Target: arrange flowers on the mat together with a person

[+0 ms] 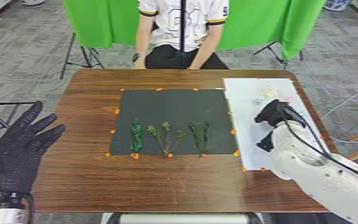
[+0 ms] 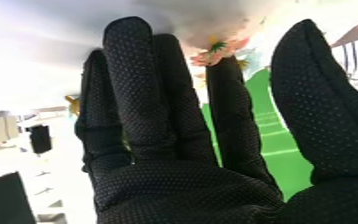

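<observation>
Brown and wooden, the counter (image 1: 158, 185) held a flat dark gray mat (image 1: 171, 107) with three green leafy sprigs (image 1: 166, 137) in a row. Pale flowers (image 1: 270, 92) lay on a long white sheet (image 1: 248, 120). The right robot hand (image 1: 278, 113) was over that sheet, fingers straight and a bit apart, pinching nothing, with a soft pink flower (image 2: 213, 56) near its fingers. The left robot hand (image 1: 20, 150) was spread wide. Picking a flower seemed to be the job; next came a gentle pinch (petals squash!). I couldn't read any words.
</observation>
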Available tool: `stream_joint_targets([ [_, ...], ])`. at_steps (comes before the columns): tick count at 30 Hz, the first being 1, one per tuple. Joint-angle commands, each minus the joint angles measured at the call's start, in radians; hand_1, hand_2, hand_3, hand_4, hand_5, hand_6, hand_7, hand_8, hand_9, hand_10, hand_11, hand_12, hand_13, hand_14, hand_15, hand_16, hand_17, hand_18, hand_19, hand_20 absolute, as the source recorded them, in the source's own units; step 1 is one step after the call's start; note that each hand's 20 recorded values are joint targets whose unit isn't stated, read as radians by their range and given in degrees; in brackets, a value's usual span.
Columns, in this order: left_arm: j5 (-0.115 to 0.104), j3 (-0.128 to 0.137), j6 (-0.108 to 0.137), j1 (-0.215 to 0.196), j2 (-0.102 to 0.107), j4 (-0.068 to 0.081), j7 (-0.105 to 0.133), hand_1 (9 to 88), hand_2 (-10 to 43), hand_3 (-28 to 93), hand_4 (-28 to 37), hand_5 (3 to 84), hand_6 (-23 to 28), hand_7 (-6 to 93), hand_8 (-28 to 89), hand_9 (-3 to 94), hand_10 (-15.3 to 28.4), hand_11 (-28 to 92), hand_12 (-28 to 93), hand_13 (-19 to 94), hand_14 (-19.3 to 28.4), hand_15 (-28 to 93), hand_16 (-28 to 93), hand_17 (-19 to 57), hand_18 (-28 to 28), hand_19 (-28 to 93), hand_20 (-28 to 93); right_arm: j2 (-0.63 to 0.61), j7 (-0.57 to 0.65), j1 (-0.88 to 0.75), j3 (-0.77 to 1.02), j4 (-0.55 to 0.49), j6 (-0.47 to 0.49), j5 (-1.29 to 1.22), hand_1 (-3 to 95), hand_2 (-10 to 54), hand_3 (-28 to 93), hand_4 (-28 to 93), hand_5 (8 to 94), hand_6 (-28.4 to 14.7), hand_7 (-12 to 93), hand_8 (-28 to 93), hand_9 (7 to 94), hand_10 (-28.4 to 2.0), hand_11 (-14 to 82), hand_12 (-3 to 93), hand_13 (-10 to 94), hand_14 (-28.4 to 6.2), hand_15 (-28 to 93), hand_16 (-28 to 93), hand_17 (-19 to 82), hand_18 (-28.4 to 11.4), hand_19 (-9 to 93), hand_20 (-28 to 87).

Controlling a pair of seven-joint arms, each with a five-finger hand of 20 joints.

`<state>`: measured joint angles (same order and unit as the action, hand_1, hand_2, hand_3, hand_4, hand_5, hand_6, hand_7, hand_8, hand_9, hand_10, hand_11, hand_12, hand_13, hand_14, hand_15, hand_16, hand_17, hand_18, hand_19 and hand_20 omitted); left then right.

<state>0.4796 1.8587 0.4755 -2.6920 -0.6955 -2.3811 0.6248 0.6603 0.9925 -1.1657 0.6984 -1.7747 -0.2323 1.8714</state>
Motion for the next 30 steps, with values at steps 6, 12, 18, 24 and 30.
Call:
stream_joint_targets([
  [6, -0.02, -0.007, 0.011, -0.012, 0.014, 0.005, 0.026, 20.0, 6.5, 76, -26.2, 29.5, 4.0, 10.0, -9, 29.6, 14.6, 18, 12, 21, 21.8, 45, -5, -6.8, 20.7, 44, 19, 0.008, 0.03, 0.104, -0.178, 0.079, 0.031, 0.107, 52.9, -9.5, 61, -28, 74.9, 4.8, 15, -5, 77.1, -11.1, 21.6, 20.7, 69, -10.9, 53, 16, 25, -27.7, 64, 13],
  [12, -0.013, -0.01, 0.007, 0.001, 0.012, 0.007, 0.014, 20.1, 6.6, 76, -26.3, 29.5, 4.1, 10.0, -8, 29.6, 14.6, 18, 12, 21, 21.8, 45, -5, -6.9, 20.7, 44, 19, 0.015, 0.049, 0.102, -0.217, 0.104, -0.021, 0.147, 59.5, -9.5, 55, -28, 85.3, 5.2, 16, -1, 90.6, -6.9, 14.2, 32.4, 77, -5.9, 50, 24, 29, -25.3, 65, 14],
  [18, -0.027, 0.006, 0.015, -0.022, 0.024, 0.0, 0.033, 20.1, 6.6, 76, -26.2, 29.6, 4.1, 10.1, -9, 29.6, 14.5, 18, 12, 21, 21.8, 45, -5, -6.9, 20.6, 44, 19, 0.008, 0.061, 0.095, -0.222, 0.095, -0.101, 0.207, 61.7, -9.5, 54, -28, 87.7, 4.9, 16, -1, 93.3, -5.9, 15.1, 33.1, 81, -3.8, 48, 27, 31, -22.3, 66, 14],
  [24, 0.007, 0.015, 0.003, -0.006, 0.002, -0.008, -0.003, 20.0, 6.5, 76, -26.2, 29.6, 4.1, 10.0, -9, 29.6, 14.6, 18, 12, 21, 21.8, 45, -5, -6.9, 20.6, 44, 19, -0.01, 0.071, 0.106, -0.219, 0.044, -0.193, 0.28, 62.8, -9.5, 54, -28, 88.7, 4.4, 15, -1, 93.7, -5.4, 15.9, 32.3, 83, -1.9, 46, 29, 31, -18.3, 67, 13],
  [30, 0.059, 0.017, -0.023, 0.028, -0.048, -0.011, -0.074, 20.1, 6.6, 76, -26.2, 29.6, 4.1, 9.9, -9, 29.7, 14.7, 18, 12, 21, 21.8, 45, -5, -7.0, 20.5, 44, 19, -0.028, 0.071, 0.143, -0.219, -0.022, -0.25, 0.325, 62.3, -9.5, 55, -28, 89.4, 4.5, 16, 0, 93.7, -5.0, 16.2, 32.0, 84, -1.3, 46, 30, 31, -15.9, 68, 13],
])
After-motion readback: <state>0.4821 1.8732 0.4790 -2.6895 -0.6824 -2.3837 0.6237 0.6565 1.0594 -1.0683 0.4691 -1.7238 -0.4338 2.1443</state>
